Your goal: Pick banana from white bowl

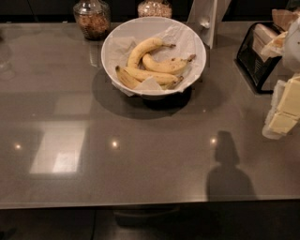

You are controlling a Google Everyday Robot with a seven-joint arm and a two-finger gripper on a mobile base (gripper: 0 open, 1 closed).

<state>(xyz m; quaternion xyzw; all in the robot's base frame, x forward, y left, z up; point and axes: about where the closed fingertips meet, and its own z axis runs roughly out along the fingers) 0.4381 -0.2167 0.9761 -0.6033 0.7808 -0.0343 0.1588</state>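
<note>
The white bowl (123, 33), lined with crinkled white paper, stands at the back middle of the grey table. Four bananas lie in it. The banana (164, 65) is the short, plump, curved one on the right side, with brown speckles and its dark stem pointing right. A paler arched banana (143, 48) lies above it, to the left. A longer, flatter banana (145, 76) lies in front of it. My gripper (284, 110), with cream pads, is at the right edge of the view. It is well to the right of the bowl and nearer than it, and it holds nothing.
Two glass jars (92, 18) (154, 8) stand behind the bowl. A white upright object (207, 18) is at the bowl's back right. A black wire holder with packets (257, 55) sits at the right. The table's front edge (140, 204) runs across the lower part of the view.
</note>
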